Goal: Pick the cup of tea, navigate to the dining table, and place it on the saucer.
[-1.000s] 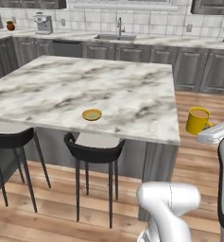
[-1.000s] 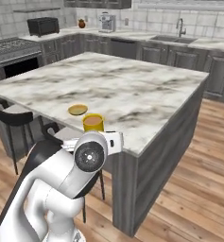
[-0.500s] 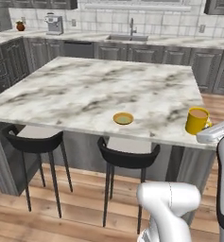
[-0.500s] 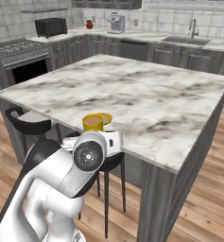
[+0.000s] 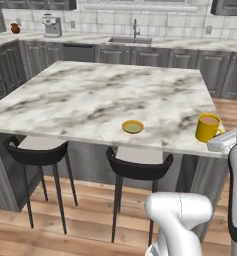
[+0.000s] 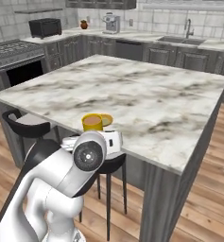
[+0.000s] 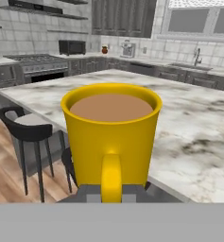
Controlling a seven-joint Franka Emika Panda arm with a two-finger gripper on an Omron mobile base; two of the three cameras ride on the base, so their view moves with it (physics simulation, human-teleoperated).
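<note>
The claw point(image 7: 111, 193) is clamped on the handle of the cup of tea point(image 7: 111, 137), its two dark finger tips point(image 7: 89, 193) pressed in from either side of the yellow loop at the bottom of the hand view. The cup sits upright in that grip, its brown liquid level and close to the rim, with the handle turned toward the hand.

In the left base view the cup of tea point(image 5: 208, 128) hangs at the right end of the dining table point(image 5: 90, 95), held out from the white hand just above the near edge of the marble counter. In the right base view the cup point(image 6: 92, 123) shows just behind the arm's round joint, over the near edge of the same counter.

The saucer point(image 5: 133, 126) lies flat on the counter near that front edge, to the left of the cup and apart from it, its greenish centre bare. From the right base view the saucer point(image 6: 106, 119) peeks out just beside the cup, partly hidden by it.

Two black stools point(image 5: 38, 152) stand tucked under the near side of the counter, on the wooden floor point(image 5: 90, 227). Beyond the counter, along the far wall, run grey cabinets with a sink and tap point(image 5: 134, 31), and a coffee machine point(image 5: 52, 25) stands further left. In the right base view a dark toaster oven point(image 6: 46, 28) rests on the counter to the right of the stove point(image 6: 19, 56)
</note>
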